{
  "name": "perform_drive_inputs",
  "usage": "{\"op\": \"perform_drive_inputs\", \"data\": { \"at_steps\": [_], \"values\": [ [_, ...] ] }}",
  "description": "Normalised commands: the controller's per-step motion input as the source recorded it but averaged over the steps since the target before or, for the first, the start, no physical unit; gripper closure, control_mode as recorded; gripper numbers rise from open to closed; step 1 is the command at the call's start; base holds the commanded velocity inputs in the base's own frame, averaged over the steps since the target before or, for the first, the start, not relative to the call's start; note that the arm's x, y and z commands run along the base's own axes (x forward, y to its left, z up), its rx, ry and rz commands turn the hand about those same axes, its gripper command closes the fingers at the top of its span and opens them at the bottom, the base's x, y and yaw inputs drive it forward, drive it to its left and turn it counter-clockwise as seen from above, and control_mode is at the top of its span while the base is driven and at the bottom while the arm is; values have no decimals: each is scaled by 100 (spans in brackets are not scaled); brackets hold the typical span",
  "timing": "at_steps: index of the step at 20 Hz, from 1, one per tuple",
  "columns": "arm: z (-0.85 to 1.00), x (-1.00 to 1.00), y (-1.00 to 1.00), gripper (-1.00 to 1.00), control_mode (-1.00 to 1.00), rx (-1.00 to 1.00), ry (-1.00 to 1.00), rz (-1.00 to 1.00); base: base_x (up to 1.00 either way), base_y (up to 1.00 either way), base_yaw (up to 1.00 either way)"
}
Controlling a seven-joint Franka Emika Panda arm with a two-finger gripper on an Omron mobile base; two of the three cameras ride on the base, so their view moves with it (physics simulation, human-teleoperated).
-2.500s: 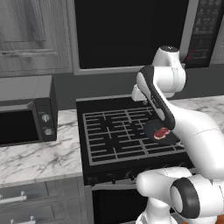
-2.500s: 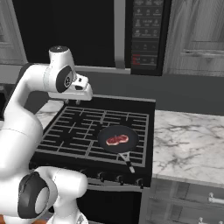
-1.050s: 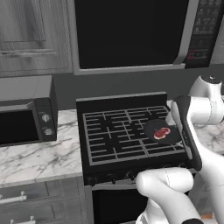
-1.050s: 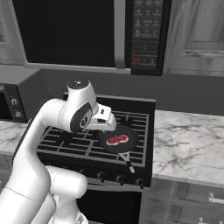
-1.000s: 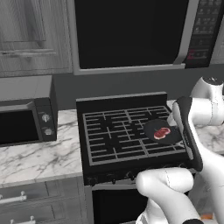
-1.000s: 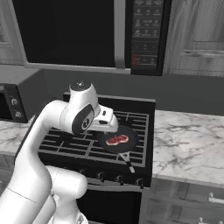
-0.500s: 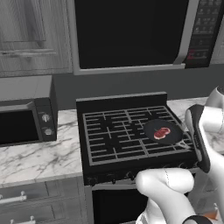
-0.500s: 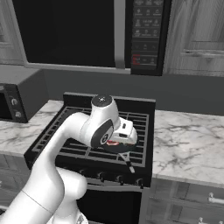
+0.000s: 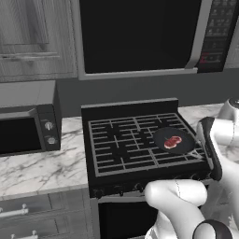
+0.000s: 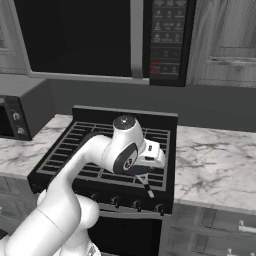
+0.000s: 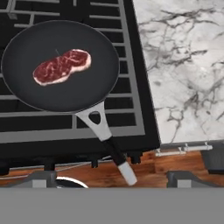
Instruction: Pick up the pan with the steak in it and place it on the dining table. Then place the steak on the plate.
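Steak (image 11: 61, 66) in pan (image 11: 26, 87) on stove grate (image 11: 131, 94) — gripper (image 11: 113, 180) above handle (jaws wide, empty).

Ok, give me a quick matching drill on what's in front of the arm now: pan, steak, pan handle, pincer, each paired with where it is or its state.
Things:
1. pan
2. steak
3. pan handle
4. pincer

Places or states:
A. lying inside the pan
B. open, above the handle's end
C. on the stove grate, right side
D. sticking out past the stove's front edge

Pairs: 1-C, 2-A, 3-D, 4-B
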Motion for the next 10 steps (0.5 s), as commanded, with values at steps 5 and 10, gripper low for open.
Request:
{"op": "perform_drive_inputs", "data": {
  "at_steps": [5, 10],
  "values": [
    [-4, 0, -2, -100, -100, -1, 0, 1, 0, 0, 0],
    [-15, 2, -14, -100, -100, 0, 1, 5, 0, 0, 0]
  ]
}}
